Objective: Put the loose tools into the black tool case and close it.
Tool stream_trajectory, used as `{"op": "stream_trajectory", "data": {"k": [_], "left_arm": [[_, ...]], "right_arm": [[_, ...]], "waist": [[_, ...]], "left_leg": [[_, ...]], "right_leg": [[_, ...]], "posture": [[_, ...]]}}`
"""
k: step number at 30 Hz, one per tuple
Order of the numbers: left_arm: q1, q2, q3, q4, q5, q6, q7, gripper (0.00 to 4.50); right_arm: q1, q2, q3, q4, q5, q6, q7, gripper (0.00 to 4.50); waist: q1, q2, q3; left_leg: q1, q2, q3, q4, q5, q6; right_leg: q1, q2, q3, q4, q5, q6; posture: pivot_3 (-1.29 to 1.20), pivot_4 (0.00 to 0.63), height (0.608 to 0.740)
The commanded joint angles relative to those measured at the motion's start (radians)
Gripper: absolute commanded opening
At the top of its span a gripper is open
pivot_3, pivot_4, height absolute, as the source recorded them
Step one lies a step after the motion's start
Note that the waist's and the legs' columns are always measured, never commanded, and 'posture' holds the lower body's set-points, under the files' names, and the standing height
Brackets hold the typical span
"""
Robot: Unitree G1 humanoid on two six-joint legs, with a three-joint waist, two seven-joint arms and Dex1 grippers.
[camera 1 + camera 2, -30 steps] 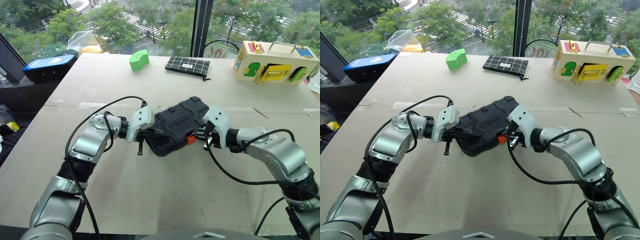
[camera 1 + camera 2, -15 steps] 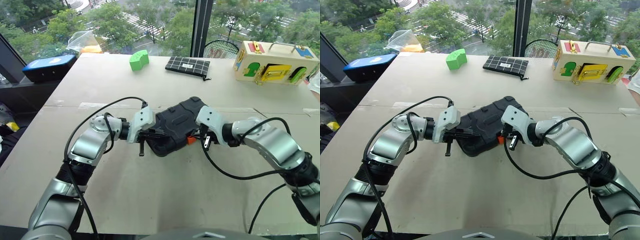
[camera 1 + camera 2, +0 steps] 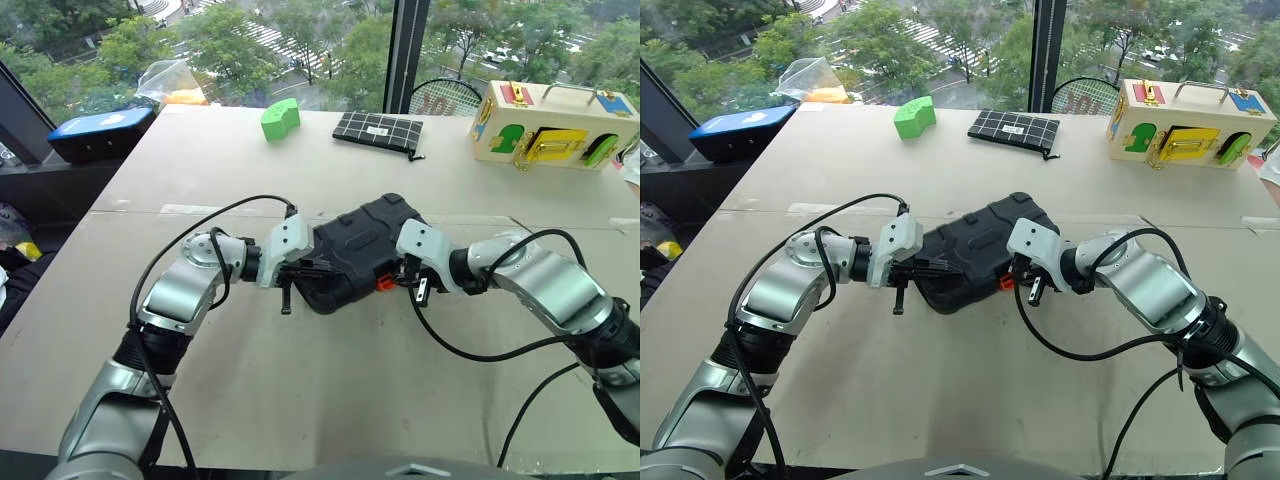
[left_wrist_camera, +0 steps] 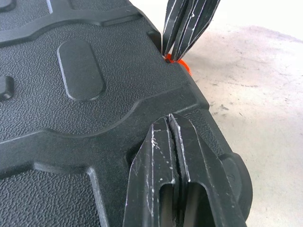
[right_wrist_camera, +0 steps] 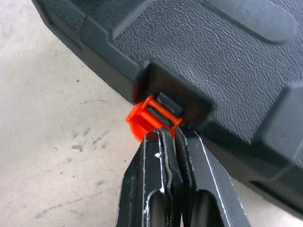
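Observation:
The black tool case [image 3: 355, 240] lies on the table with its ribbed lid up. Its small orange latch [image 5: 150, 115] juts from the front edge. My left gripper [image 4: 169, 121] is shut, its tips resting on the lid's near-left corner, with nothing between the fingers. My right gripper [image 5: 169, 133] is also shut on nothing, its tips touching the latch from the front. In the left wrist view the right gripper's fingers [image 4: 183, 28] come down onto the latch [image 4: 182, 66]. The loose tools are out of view.
At the table's far side are a green block [image 3: 278, 119], a flat black gridded pouch [image 3: 375, 130] and a wooden latch box [image 3: 555, 125]. A blue-lidded dark box [image 3: 95, 133] sits off the far left corner. Bare tabletop lies in front of the case.
My right wrist has rolled and its fingertips have edged left onto the orange latch. The left gripper and the case have stayed where they were.

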Motion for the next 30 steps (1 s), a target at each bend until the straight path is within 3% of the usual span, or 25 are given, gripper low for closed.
{"op": "stream_trajectory", "data": {"k": [1,4,10,20,30], "left_arm": [[0.033,0.0,-0.051,0.06,0.051,0.019,0.011,0.0],[0.03,-0.001,-0.05,0.07,0.053,0.014,0.009,0.0],[0.027,0.0,-0.051,0.07,0.05,0.015,0.002,0.0],[0.025,0.013,-0.058,0.098,0.058,-0.007,-0.046,0.0],[0.026,0.016,-0.056,0.129,0.067,-0.038,-0.057,0.0]], "right_arm": [[0.025,0.037,-0.14,-0.089,0.082,0.021,-0.011,0.08],[0.108,0.037,-0.236,-0.178,0.177,0.101,-0.001,0.08],[0.257,0.047,-0.247,-0.241,0.183,0.13,-0.093,0.08],[0.368,0.269,-0.25,-0.103,0.105,0.004,-0.307,0.08],[0.414,0.462,-0.305,0.013,0.096,-0.138,-0.395,0.08]], "waist": [[-0.001,0.0,0.0],[0.004,0.0,0.0],[0.001,0.0,0.0],[-0.005,-0.001,0.0],[-0.008,-0.001,0.0]], "left_leg": [[0.0,0.0,0.0,0.0,0.0,0.0],[0.0,0.0,0.0,0.0,0.0,0.0],[0.0,0.0,0.0,0.0,0.0,0.0],[0.001,0.0,0.0,-0.001,0.0,0.0],[0.001,0.0,0.0,-0.001,0.0,0.0]], "right_leg": [[0.0,0.0,0.0,0.0,0.0,0.0],[0.0,0.0,0.0,0.0,0.0,0.0],[0.001,0.0,0.0,0.0,0.0,0.0],[0.0,0.0,0.0,0.0,0.0,0.0],[0.0,0.001,0.0,0.0,0.0,0.0]], "posture": [[0.0,0.15,0.74],[0.0,0.15,0.74],[0.0,0.15,0.74],[0.0,0.15,0.74],[0.0,0.15,0.74]]}}
